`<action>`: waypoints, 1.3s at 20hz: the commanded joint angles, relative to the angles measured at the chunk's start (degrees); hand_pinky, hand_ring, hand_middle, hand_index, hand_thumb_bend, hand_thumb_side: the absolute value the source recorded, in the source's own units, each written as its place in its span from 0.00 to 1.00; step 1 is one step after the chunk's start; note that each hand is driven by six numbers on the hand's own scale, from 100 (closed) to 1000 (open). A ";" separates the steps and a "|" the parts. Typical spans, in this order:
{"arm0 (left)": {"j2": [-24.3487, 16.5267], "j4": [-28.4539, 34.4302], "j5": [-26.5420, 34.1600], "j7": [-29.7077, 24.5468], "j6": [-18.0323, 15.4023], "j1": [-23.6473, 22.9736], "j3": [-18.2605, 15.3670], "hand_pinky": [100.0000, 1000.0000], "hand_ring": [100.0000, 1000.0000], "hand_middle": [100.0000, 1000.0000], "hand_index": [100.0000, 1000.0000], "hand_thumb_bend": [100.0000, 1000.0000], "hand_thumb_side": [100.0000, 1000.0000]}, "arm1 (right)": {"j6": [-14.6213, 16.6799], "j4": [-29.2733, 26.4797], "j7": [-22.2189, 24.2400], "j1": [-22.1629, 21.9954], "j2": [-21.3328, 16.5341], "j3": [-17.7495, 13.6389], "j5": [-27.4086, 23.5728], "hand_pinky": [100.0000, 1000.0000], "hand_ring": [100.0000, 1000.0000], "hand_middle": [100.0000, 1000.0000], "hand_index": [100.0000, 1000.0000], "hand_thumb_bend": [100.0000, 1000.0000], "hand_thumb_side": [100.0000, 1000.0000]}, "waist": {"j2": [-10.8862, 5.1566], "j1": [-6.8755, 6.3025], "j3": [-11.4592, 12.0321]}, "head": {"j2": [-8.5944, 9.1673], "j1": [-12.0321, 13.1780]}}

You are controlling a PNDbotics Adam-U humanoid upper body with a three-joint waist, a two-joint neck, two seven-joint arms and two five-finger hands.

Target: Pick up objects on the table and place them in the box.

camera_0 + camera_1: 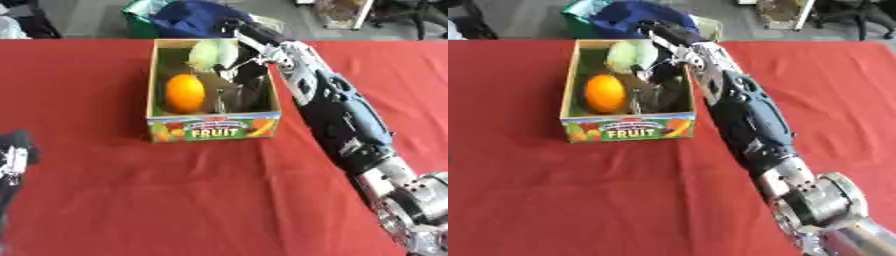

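- The left hand [12,159] shows at the left edge of the left eye view, low over the red bench [87,200]; whether its fingers are apart or together cannot be told.
- The box [214,127], cardboard with "FRUIT" printed on its front, stands on the far middle of the bench.
- An orange fruit [185,92] lies in the left part of the box.
- A pale green object [213,54] sits at the far end of the box, above the orange fruit, against the fingers of the right hand.
- The right hand [238,67] reaches down into the right part of the box, fingers beside the pale green object; whether they clasp it cannot be told.
- The right arm [341,115] runs from the lower right corner up to the box.
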State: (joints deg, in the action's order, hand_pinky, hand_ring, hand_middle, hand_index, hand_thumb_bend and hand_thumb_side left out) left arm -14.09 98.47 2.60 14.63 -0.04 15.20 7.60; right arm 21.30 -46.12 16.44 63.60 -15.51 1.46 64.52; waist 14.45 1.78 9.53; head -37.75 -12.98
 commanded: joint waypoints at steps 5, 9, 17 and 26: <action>-0.78 0.85 0.15 -0.12 -0.24 0.58 -0.11 0.57 0.54 0.49 0.58 0.21 0.47 | 0.17 -0.38 -0.66 1.48 -1.19 -1.35 8.05 0.97 0.99 1.00 1.00 0.39 0.35 | -1.22 0.10 0.09 | 0.64 0.06; -0.78 0.83 0.11 -0.05 -0.28 0.54 -0.19 0.57 0.54 0.49 0.58 0.21 0.47 | 0.60 -2.30 -4.19 1.26 -1.87 -2.25 2.16 0.89 0.92 0.95 0.97 0.17 0.19 | -1.33 0.12 -0.19 | 0.66 0.22; -1.06 0.75 -0.06 0.44 -0.38 -0.05 -0.60 0.57 0.54 0.49 0.57 0.21 0.47 | -2.60 -14.89 -9.15 -4.73 -7.07 -0.98 -25.36 0.73 0.72 0.76 0.82 0.00 0.00 | -1.70 0.46 -1.49 | 0.03 1.20; -1.54 0.61 -0.13 1.11 -0.62 -0.58 -1.20 0.57 0.54 0.49 0.57 0.21 0.47 | -11.55 -38.72 -14.19 -23.15 -14.73 -3.69 -59.52 0.58 0.57 0.64 0.73 0.00 0.24 | -1.63 0.87 -2.72 | -0.62 2.92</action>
State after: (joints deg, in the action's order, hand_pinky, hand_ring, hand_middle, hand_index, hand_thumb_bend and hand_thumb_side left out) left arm -14.22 98.42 2.53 15.38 -0.56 14.33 7.01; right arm 10.53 -80.63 2.95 39.88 -27.53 -1.17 9.21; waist 13.98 2.74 6.79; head -38.06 -10.41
